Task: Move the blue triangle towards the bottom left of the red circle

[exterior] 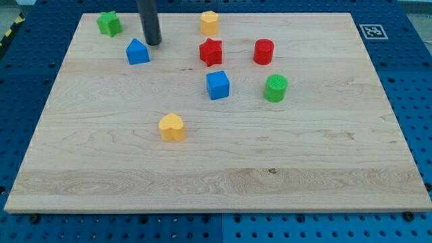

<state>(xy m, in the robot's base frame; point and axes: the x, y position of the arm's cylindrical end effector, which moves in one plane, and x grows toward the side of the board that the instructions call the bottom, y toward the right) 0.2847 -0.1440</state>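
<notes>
Blue triangle is seen at the far left of the wooden desk, with my tip set just beside its far right corner; whether the two touch cannot be told. No jaws are carried by the tool, a plain dark rod, so nothing is clamped and only pushing is possible. The red circle is found well to the right, with the red star between it and the triangle. The blue cube and the green cylinder are placed nearer, below the star and the circle.

The triangle is judged to be a light, stiff plastic piece that should slide readily on the smooth wood and is likely to spin if pushed off centre. Contact is best made on the middle of its left face, so that it is driven right, and a course nearer than the star is probably needed.
</notes>
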